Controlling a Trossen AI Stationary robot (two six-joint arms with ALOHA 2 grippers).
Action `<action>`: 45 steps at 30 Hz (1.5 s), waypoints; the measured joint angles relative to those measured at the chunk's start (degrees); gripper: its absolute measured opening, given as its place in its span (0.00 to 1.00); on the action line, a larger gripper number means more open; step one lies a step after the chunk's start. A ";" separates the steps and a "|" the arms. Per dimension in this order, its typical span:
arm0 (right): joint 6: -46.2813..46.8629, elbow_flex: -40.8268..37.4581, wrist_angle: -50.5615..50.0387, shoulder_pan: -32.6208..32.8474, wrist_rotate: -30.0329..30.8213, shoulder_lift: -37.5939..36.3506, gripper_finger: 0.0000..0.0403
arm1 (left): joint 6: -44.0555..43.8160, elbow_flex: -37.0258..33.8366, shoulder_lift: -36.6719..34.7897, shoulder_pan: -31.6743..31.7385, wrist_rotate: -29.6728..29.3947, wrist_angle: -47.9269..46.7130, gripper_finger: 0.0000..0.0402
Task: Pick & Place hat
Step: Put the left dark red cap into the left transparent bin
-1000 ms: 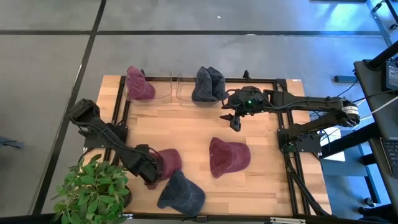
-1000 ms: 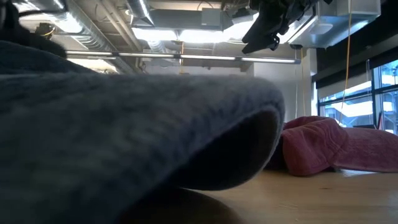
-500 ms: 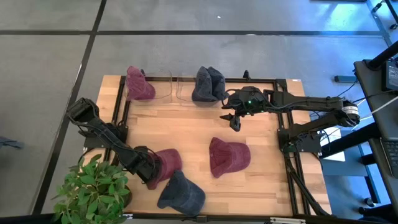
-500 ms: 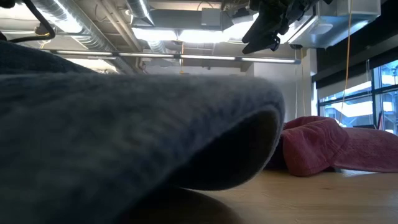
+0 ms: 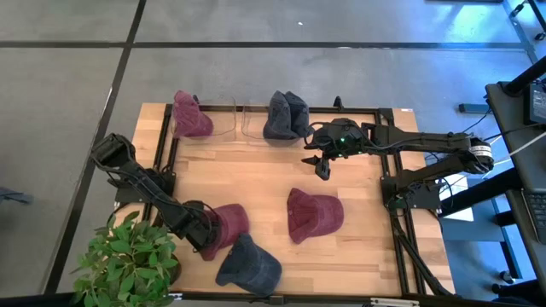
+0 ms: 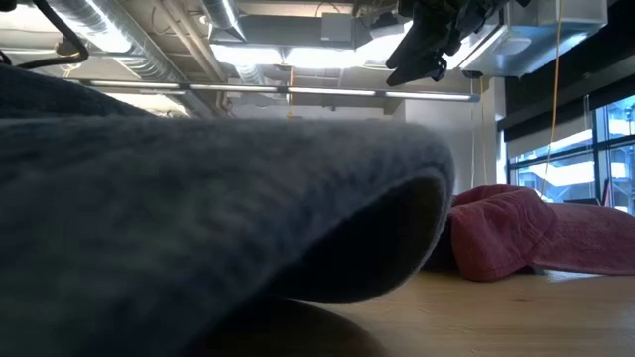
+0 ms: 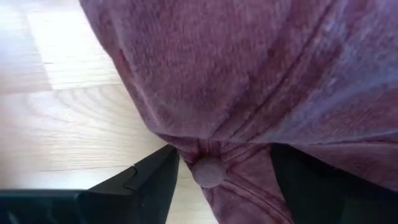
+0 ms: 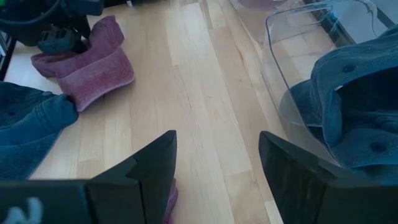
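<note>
A maroon cap lies crown-side up on the wooden table near its left front. My left gripper is open at this cap, one finger on each side of the crown. My right gripper is open and empty, hanging above the table's far right part; it also shows in the low view. A second maroon cap lies mid-table. A blue cap lies at the near edge, and its brim fills the low view. My left gripper stands open around the top of the maroon cap's crown, by its button. The cloth fills the gap and reaches the inner sides of both fingers. The fingers point almost straight down. The cap rests on the table.
Two clear bins stand at the far edge, one with a maroon hat and one with a blue hat. A potted plant stands at the near left corner. A black frame borders the table.
My left arm has shifted a little toward the table's left edge, staying at the maroon cap. The caps lie as before.
</note>
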 joint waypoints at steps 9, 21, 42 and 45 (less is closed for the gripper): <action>-0.03 0.00 -0.01 0.00 0.02 0.00 0.56 | -0.33 -0.08 0.04 0.04 -2.27 0.12 0.31; -1.61 0.00 -0.01 0.00 0.10 0.00 0.56 | 1.22 4.36 0.24 1.04 -17.11 -1.29 0.05; -3.25 0.00 0.67 -0.02 0.04 0.00 0.56 | 52.02 22.56 -15.78 23.78 -33.32 -0.95 0.05; -3.11 0.00 0.73 -0.02 0.04 0.00 0.56 | 60.85 26.69 -16.50 27.90 -31.97 -0.87 0.05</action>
